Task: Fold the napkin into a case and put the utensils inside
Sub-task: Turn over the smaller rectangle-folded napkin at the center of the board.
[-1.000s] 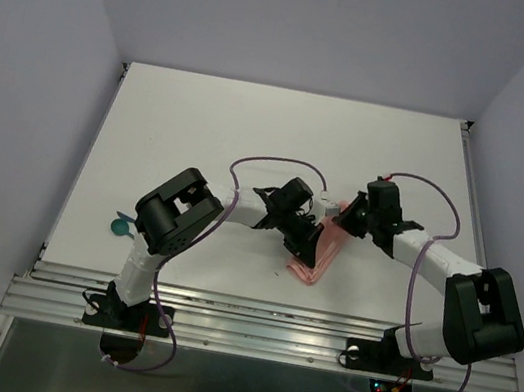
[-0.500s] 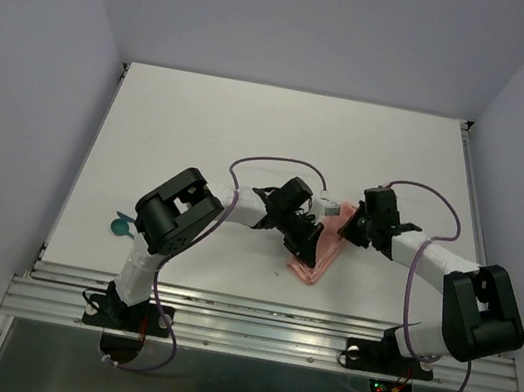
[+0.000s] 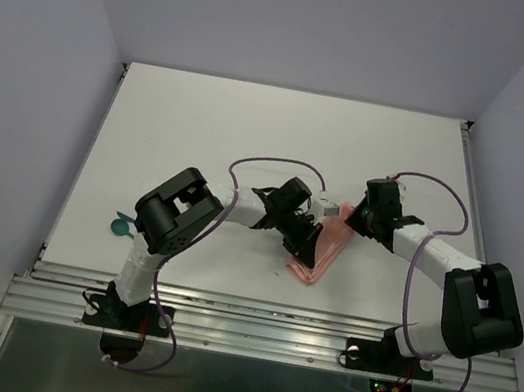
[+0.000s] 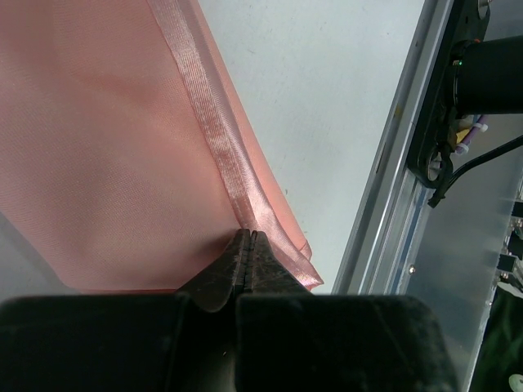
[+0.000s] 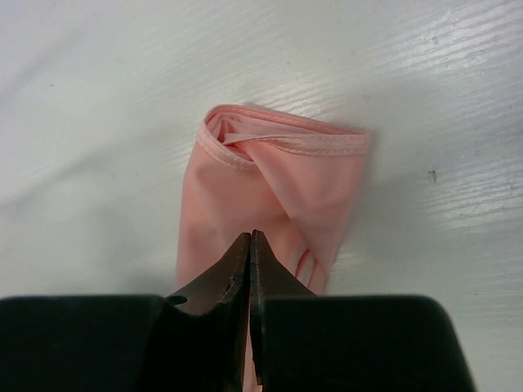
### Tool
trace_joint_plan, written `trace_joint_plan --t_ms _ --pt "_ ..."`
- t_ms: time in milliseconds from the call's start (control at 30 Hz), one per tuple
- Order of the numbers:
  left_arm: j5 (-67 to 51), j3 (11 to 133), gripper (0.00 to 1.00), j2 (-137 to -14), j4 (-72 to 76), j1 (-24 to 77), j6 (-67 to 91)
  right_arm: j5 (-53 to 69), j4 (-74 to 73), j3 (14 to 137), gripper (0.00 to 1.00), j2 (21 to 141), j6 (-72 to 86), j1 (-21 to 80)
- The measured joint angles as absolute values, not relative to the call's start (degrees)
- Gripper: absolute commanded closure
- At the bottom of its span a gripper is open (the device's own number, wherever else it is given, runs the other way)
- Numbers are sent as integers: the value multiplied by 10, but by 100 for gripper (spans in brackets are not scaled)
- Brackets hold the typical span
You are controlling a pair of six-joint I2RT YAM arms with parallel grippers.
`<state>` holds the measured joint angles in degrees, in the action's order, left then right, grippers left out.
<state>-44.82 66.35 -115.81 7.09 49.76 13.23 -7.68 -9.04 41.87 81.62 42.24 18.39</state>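
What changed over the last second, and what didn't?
The right gripper dipped toward the napkin, then drew back slightly rightward, jaws staying shut just above the cloth. Nothing was released. The left gripper, shut on the napkin, and the teal utensil at the left kept their places.

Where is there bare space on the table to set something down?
The far half of the table, between the back wall and both arms, is bare. Crowded: the middle front, where the left hand grips the napkin and the right hand is just above it.
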Motion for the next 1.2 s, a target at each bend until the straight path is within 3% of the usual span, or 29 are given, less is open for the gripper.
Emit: trace_joint_plan --t_ms 167,267,500,933,1200 --pt "-447 663 100 -1157 69 498 132 -86 -91 419 95 844 422 183" --pt "-436 664 79 -1149 53 498 128 -86 -91 418 94 859 418 183" --pt "-375 695 53 -1090 -29 498 99 -86 -98 420 94 857 407 183" --pt "-269 752 51 -1047 -103 504 72 -119 -129 461 89 782 392 151" --pt "-83 878 48 -1069 -185 574 89 -125 -146 459 38 737 368 -33"
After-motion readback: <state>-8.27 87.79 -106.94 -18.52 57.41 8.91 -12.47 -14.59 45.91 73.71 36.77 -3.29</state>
